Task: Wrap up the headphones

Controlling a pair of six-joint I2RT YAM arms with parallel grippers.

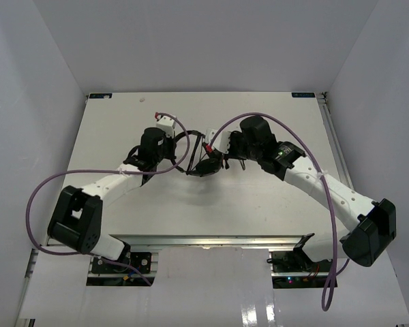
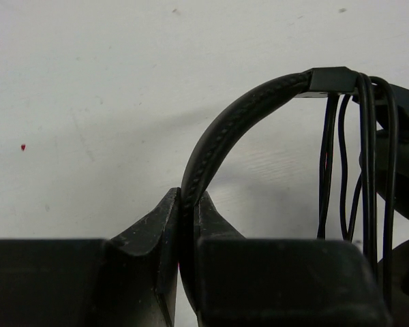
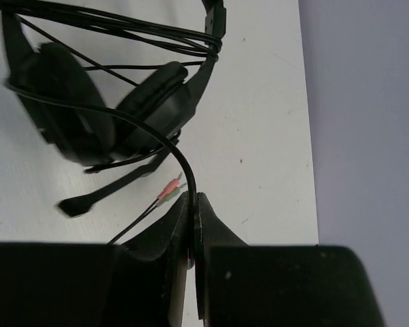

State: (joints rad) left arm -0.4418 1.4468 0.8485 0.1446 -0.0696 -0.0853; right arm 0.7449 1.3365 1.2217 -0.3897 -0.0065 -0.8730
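Headphones (image 3: 61,102): left tool (image 2: 189,204) clamped on headband (image 2: 225,129), right tool (image 3: 193,204) clamped on cord (image 3: 180,160); pull too hard and your wound loops may slip off.

1 headphones (image 2: 218,136) w/ 2 cups (image 3: 61,102), 2 plugs (image 3: 169,191); 2 tools (image 2: 187,196) (image 3: 192,197)

No readable text, label, brand, number or sign is showing in any of the three views, neither on the headphones (image 3: 75,109) nor on the bench (image 1: 259,204).
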